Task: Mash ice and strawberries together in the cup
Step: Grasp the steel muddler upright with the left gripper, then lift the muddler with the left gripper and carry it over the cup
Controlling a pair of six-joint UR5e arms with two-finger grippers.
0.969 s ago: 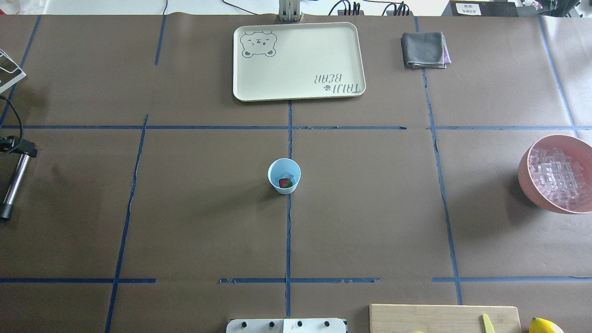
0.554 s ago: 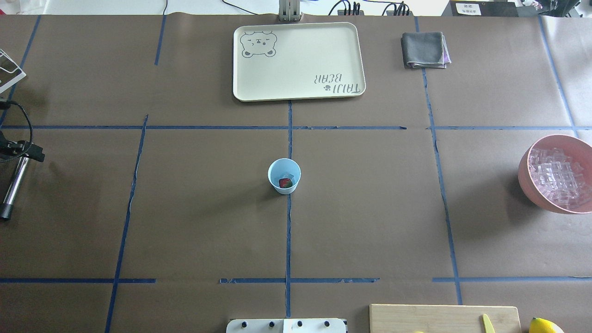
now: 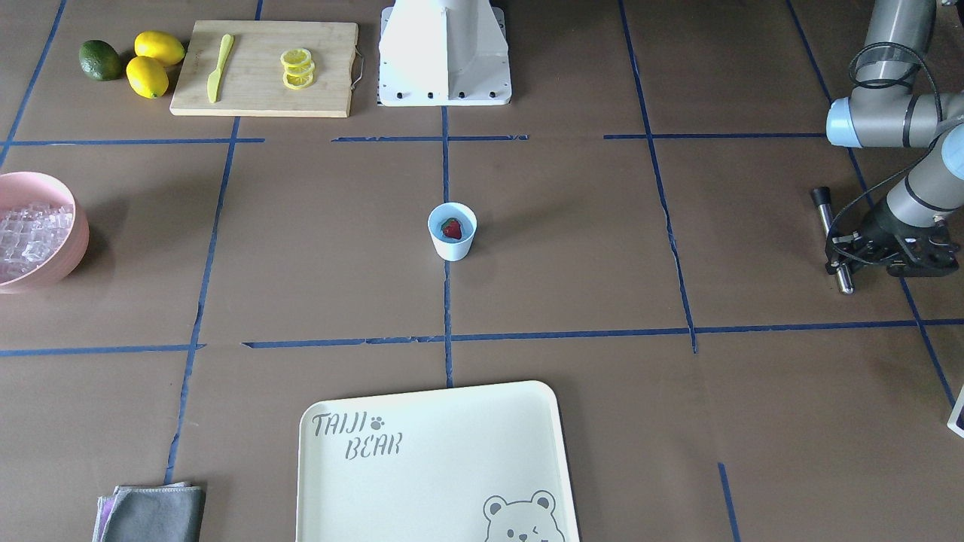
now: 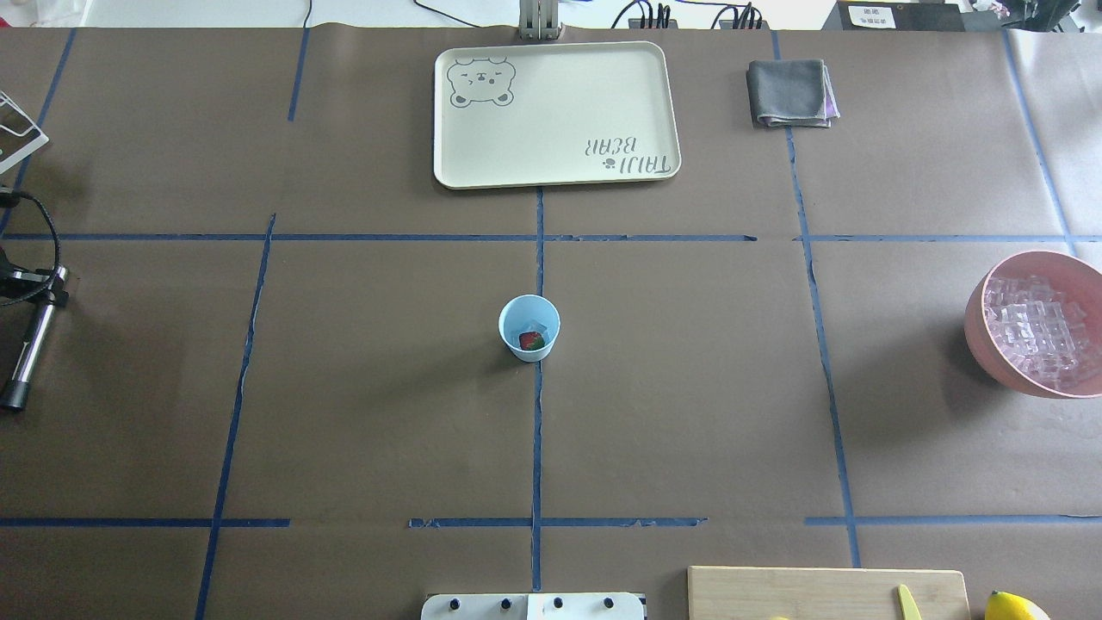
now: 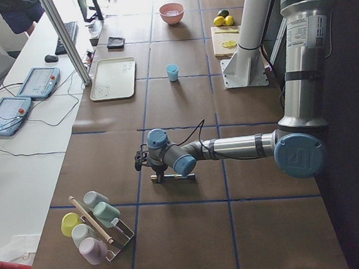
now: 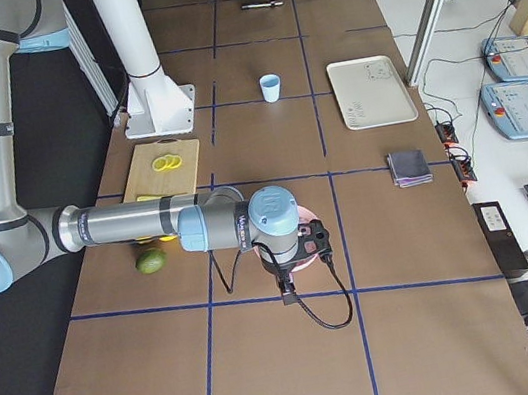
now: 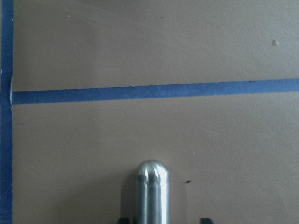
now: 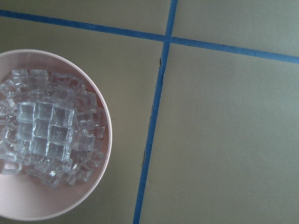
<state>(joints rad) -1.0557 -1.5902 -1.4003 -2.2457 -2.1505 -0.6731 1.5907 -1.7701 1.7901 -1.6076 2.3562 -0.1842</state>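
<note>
The light-blue cup [image 4: 529, 327] stands at the table's middle, also seen in the front view [image 3: 452, 231]. One red strawberry [image 4: 533, 342] lies in it, with what looks like a clear ice cube [image 4: 532, 326] beside it. More ice [image 8: 44, 140] fills the pink bowl [image 4: 977, 331] at the right edge. My left gripper [image 3: 837, 260] is at the far left, low over a metal muddler [image 4: 24, 357] lying on the table. Its jaws are closed on the rod [image 7: 152, 191]. My right gripper [image 6: 289, 254] hovers over the pink bowl; I cannot tell its state.
A cream tray [image 4: 555, 112] and a grey cloth [image 4: 790, 92] lie at the far side. A cutting board [image 3: 263, 90] with lemon slices [image 3: 297, 68] and a knife [image 3: 218, 66], lemons [image 3: 154, 60] and a green fruit [image 3: 100, 60] sit near the base. A cup rack [image 5: 93, 224] stands at the left end.
My left gripper has shifted slightly along the muddler and come down around its upper end. The cup, berry and bowl have not moved.
</note>
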